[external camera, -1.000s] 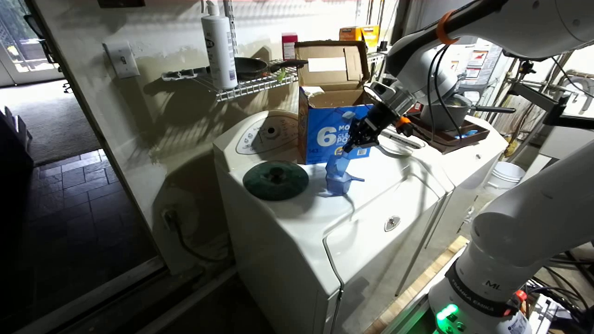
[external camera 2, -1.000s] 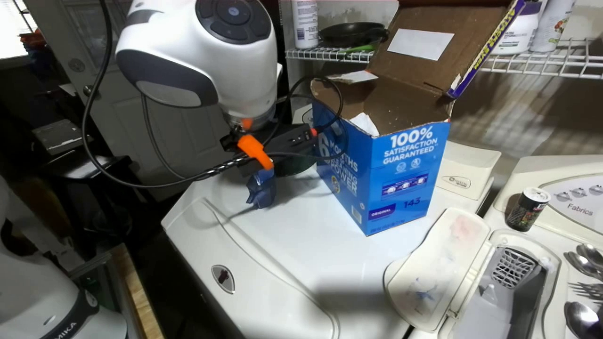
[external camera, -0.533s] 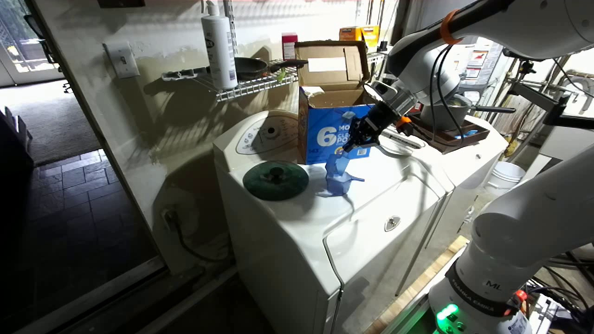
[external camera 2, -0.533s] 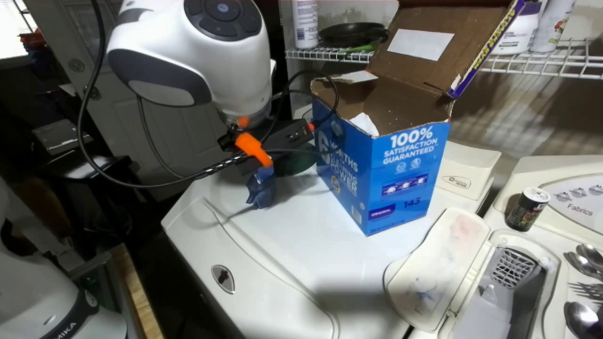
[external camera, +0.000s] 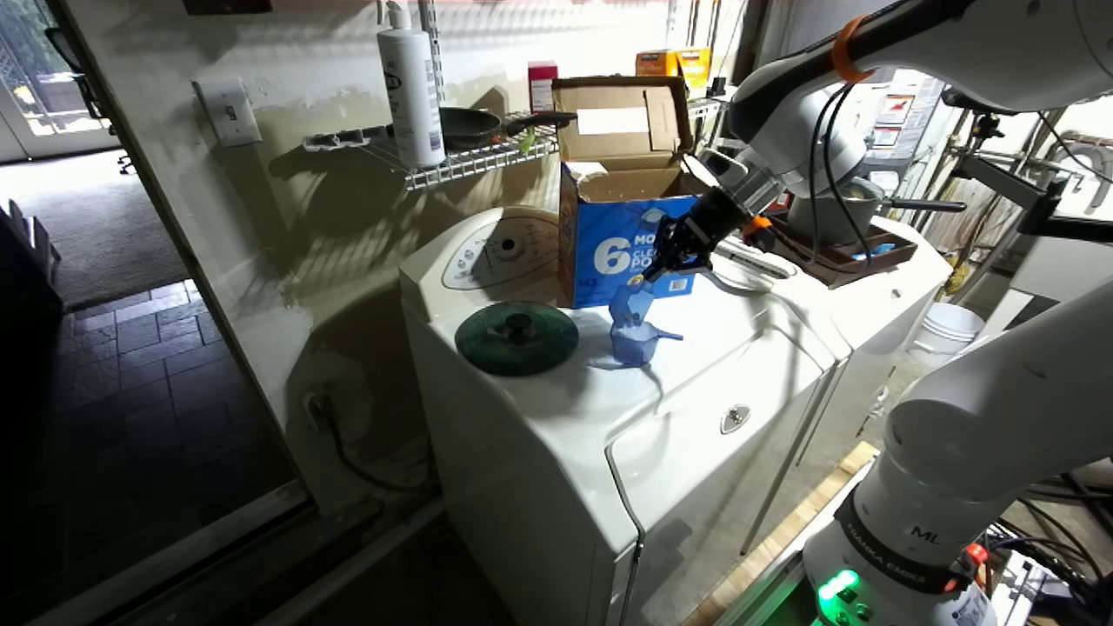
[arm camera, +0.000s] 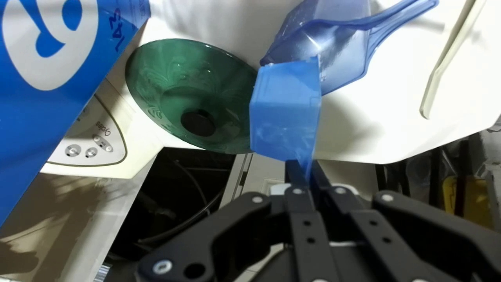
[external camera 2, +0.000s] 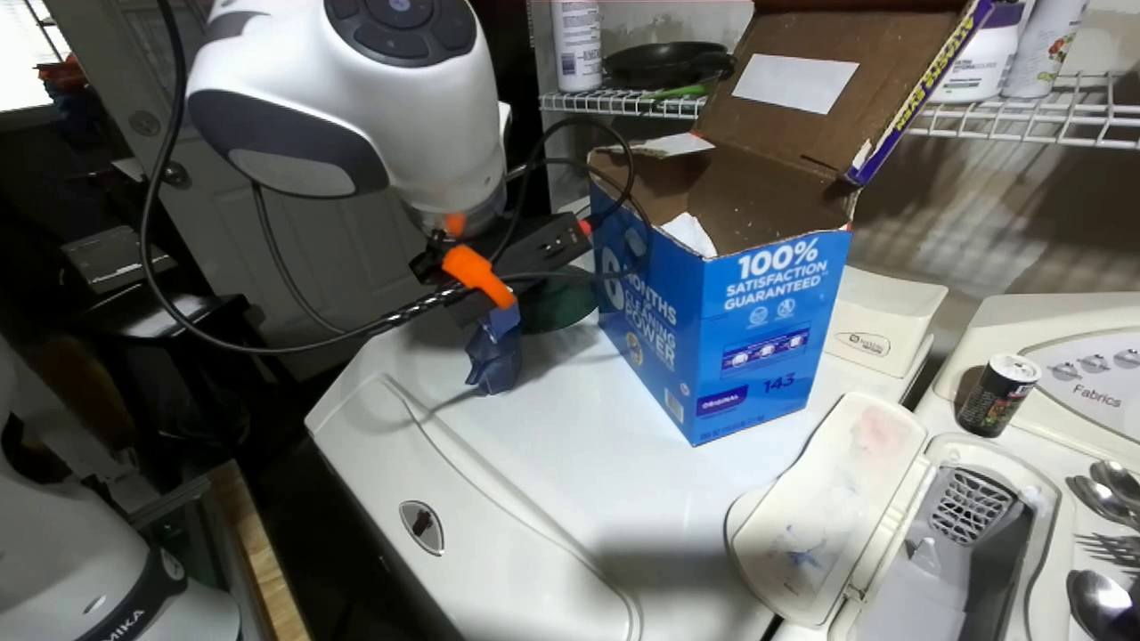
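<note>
My gripper [arm camera: 307, 169] is shut on the thin handle of a translucent light-blue scoop [arm camera: 283, 117], whose cup stretches out beyond the fingertips in the wrist view. A darker blue scoop [arm camera: 344, 51] rests on the white washer top, its handle pointing aside. In an exterior view the held scoop [external camera: 631, 304] hangs tilted just over the resting scoop [external camera: 635, 349]; whether they touch I cannot tell. Beside them lies a round green glass lid [arm camera: 195, 84] with a dark knob. In an exterior view, the orange piece and gripper body hide the fingers, while the held scoop [external camera 2: 500, 322] shows partly below.
Close by the gripper stands a large blue cardboard box [external camera 2: 757, 347] with its flap up. A wire shelf [external camera: 478, 165] on the wall carries a pan and a tall white bottle. Loose cables [external camera 2: 294, 325] loop around the wrist. A can [external camera 2: 997, 396] and several utensils sit farther along.
The hand has barely moved, keeping the held scoop just over the scoop below. The grip stays shut; the box, lid and lower scoop have not moved.
</note>
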`<state>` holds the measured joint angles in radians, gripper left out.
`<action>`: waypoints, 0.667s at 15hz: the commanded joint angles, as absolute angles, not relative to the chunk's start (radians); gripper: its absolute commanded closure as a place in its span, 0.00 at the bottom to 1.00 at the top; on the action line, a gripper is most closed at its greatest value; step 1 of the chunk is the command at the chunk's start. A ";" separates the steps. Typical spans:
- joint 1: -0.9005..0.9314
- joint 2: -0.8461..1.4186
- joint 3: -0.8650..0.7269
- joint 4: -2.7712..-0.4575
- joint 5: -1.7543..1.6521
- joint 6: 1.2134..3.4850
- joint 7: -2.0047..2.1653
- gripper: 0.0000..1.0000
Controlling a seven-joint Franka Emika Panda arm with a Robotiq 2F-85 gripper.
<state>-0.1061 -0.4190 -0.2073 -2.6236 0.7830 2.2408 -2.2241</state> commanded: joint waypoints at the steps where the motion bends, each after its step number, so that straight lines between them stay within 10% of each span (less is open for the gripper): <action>1: -0.093 -0.462 -0.209 -2.658 0.775 2.273 -2.252 0.98; 10: -0.090 -0.484 -0.210 -2.674 0.775 2.280 -2.287 0.98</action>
